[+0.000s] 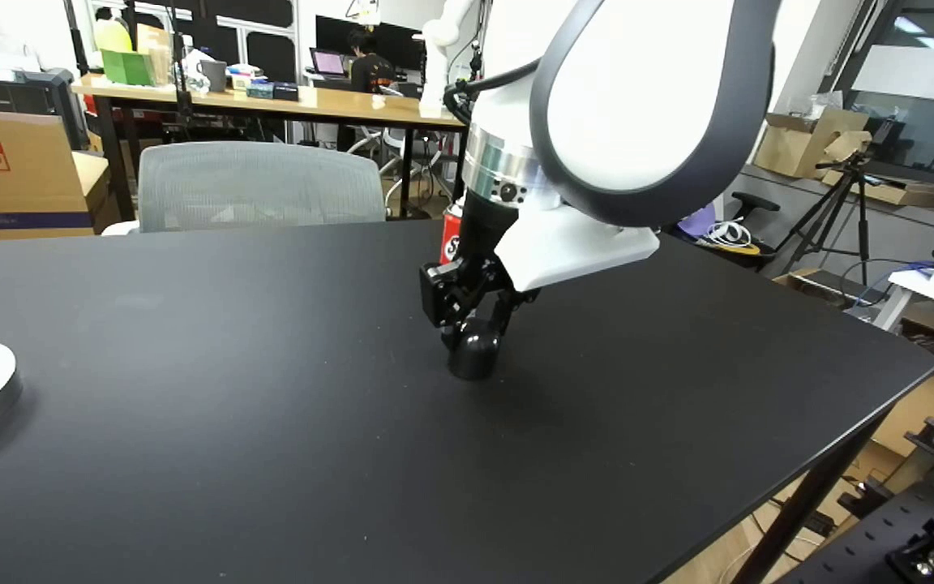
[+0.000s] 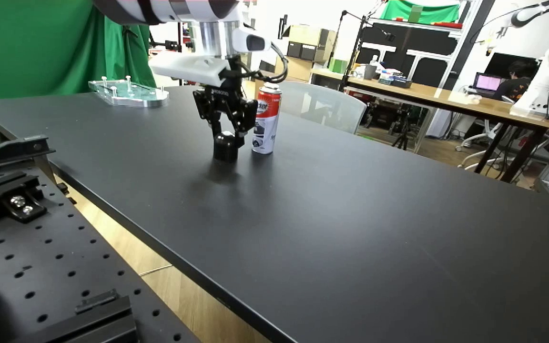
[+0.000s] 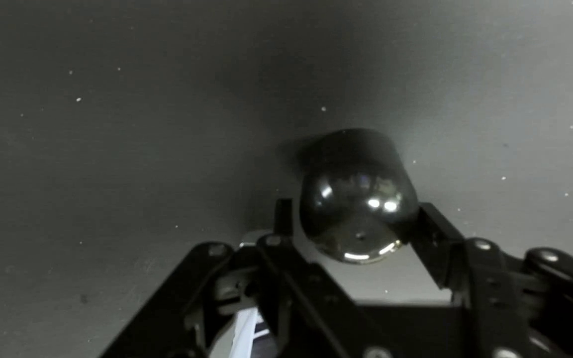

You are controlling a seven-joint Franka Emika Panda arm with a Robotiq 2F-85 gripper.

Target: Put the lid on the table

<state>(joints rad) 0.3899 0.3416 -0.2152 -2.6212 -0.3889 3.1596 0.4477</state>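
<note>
"Where's the lid [image 2: 225,149]?"
"Upright on the bench [image 2: 312,214], I judge."
"How will it handle?"
"Light, stiff, slippery, probably. I'd pinch its straight sides, under the rounded top."
"Your jaws?"
"Mine are parted around it, a slit showing on 1 side. The spray can [image 2: 266,124] stands near the lid."
</note>
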